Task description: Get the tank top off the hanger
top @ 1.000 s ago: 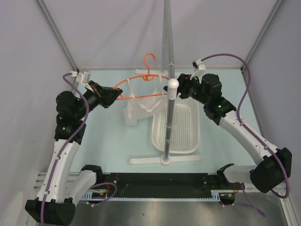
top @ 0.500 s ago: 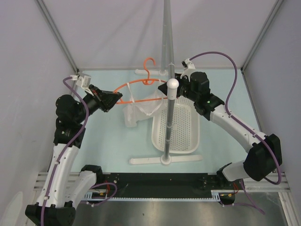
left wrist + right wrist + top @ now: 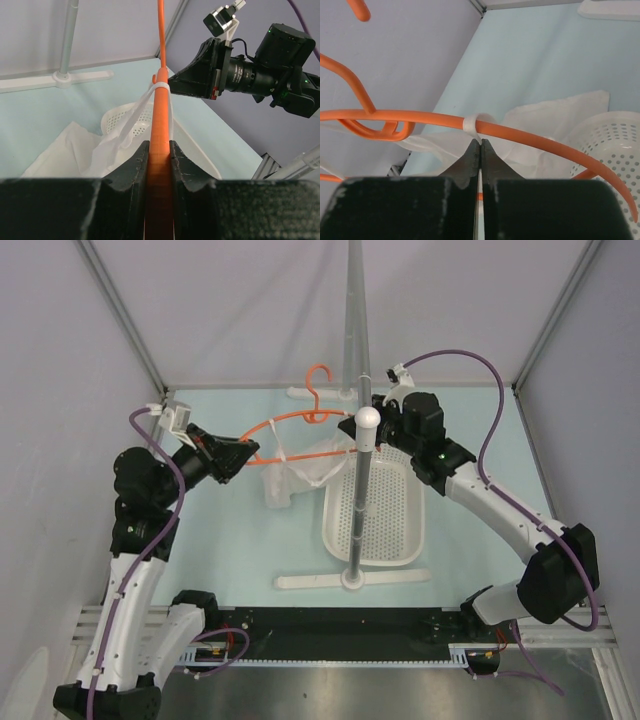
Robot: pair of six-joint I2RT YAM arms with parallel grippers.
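Two robot arms meet at an orange hanger above a pale bench (image 3: pixel 230 540), seen from overhead. At about ten o'clock, the left gripper (image 3: pixel 238 453) is clenched on the hanger's left end, as it was a second ago, though it has carried that end slightly toward the bottom of the overhead view. The hanger (image 3: pixel 300 416) arcs from there toward one o'clock, with its hook pointing to twelve. The white tank top (image 3: pixel 300 472) hangs from it by its straps. Its crumpled body droops toward the bench, just at nine o'clock of a white perforated basket (image 3: pixel 385 515).

Right of a grey pole with a white ball (image 3: pixel 367 420), the right gripper (image 3: pixel 480 147) was open a second ago. It has since swung in to the hanger and snapped closed. Its wrist view shows the closed tips directly under the orange bar, at six o'clock of the strap (image 3: pixel 476 121) looped over it. A sliver of white shows between the tips, so it appears to be pinching that strap.

One end of the hanger is now braced and the strap seems caught, so sliding the strap off the hanger's right end looks ready to begin.
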